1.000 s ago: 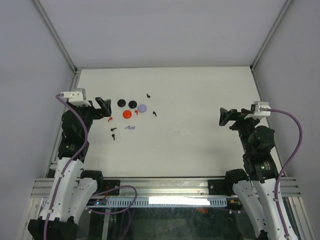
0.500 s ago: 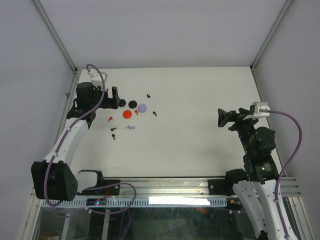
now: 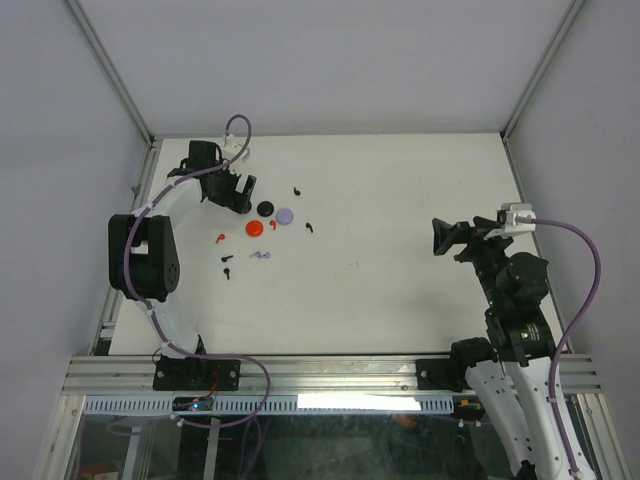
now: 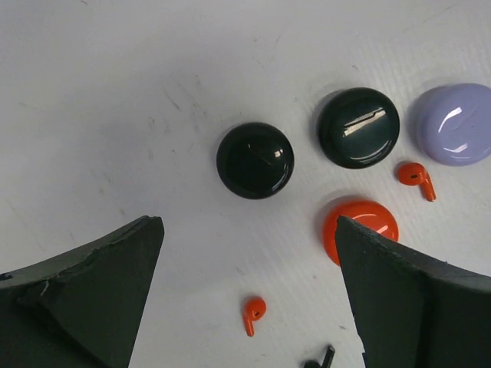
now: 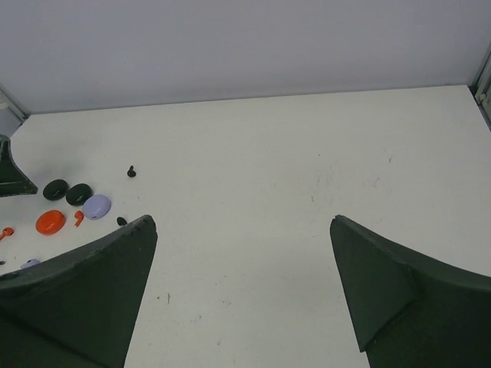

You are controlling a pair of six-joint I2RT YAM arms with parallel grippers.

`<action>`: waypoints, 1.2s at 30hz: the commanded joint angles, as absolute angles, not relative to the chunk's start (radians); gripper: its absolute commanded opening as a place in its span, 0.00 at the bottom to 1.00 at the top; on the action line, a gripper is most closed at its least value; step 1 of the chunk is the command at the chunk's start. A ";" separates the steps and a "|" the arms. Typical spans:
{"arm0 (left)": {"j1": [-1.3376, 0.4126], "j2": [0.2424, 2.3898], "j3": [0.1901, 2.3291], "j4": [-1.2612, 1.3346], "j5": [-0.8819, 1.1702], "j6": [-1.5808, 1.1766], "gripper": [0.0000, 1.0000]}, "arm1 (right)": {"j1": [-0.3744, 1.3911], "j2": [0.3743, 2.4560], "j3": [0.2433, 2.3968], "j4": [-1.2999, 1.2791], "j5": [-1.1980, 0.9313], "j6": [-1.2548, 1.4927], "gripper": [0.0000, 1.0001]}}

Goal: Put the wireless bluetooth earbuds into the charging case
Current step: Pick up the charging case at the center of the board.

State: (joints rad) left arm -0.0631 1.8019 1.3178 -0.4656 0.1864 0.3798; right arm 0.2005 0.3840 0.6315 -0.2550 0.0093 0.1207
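Red earbuds (image 4: 415, 176) and black, red, purple cases (image 4: 255, 159) lie beneath the left gripper (image 4: 247, 230), jaws apart, empty.

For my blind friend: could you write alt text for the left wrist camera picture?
The open left gripper hovers over a white table, above two glossy black round cases, a pale purple round case, an orange-red round case and two tiny orange-red stemmed earbuds.
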 commanded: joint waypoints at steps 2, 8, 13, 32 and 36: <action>-0.052 1.919 1.449 -0.513 0.239 0.504 0.99 | 0.207 0.405 0.637 -0.204 0.006 0.121 0.99; -0.051 2.073 1.595 -0.600 0.299 0.531 0.83 | 0.207 0.433 0.644 -0.215 0.018 0.115 0.99; -0.052 2.103 1.612 -0.613 0.312 0.549 0.69 | 0.208 0.438 0.645 -0.219 0.041 0.104 0.99; -0.069 1.881 1.411 -0.381 0.313 0.356 0.36 | 0.214 0.470 0.625 -0.157 -0.057 0.150 0.99; -0.090 1.747 1.280 -0.268 0.304 0.225 0.37 | 0.213 0.511 0.650 -0.176 -0.067 0.188 0.99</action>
